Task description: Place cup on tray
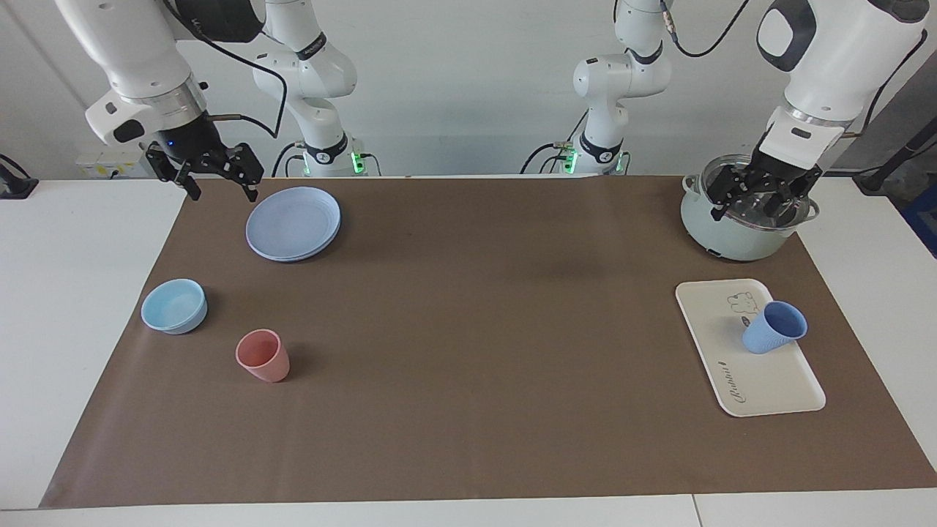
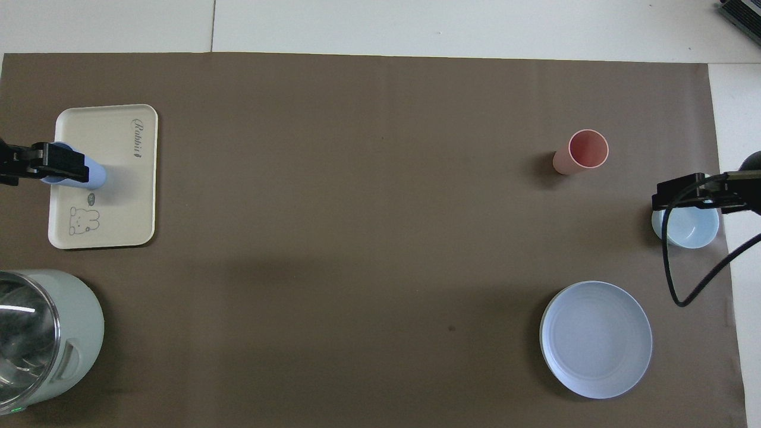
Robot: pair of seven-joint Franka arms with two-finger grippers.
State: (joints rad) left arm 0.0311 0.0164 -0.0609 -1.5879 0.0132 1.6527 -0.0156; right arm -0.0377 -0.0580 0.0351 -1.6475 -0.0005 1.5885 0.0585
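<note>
Facing view shows the cup (image 1: 774,327) resting on the tray (image 1: 761,380), close to the long edge toward the left arm's end of the table and in the half nearer the robots. Appears to lean, but reads as camera slant, since the pink cup (image 1: 263,356) leans the same way. Judged from that: task as good as done, with nothing gripped.

Left gripper (image 1: 758,201): spread wide, empty, raised over the tray, well above the cup. Covers part of the cup (image 2: 95,176) in the overhead view, yet touches nothing, going by the height seen from across the table.

Right gripper (image 1: 219,183): also spread, empty, hanging over the brown mat near the bowl and the plate (image 1: 293,223). Waiting, by the look of it.

Risks from here:
- Could tip the cup off the tray with any low sweep of the left arm across it, given so little margin at that edge.
- Could push the light tray (image 2: 119,196) along the mat with a glancing touch and carry the cup with it.
- Could clip the cup's rim if the open fingers drop before clearing it.
- Could knock the plate or the bowl (image 1: 174,306) with a careless descent of the right arm.

Safest, as a judgement: lift straight up and away.
</note>
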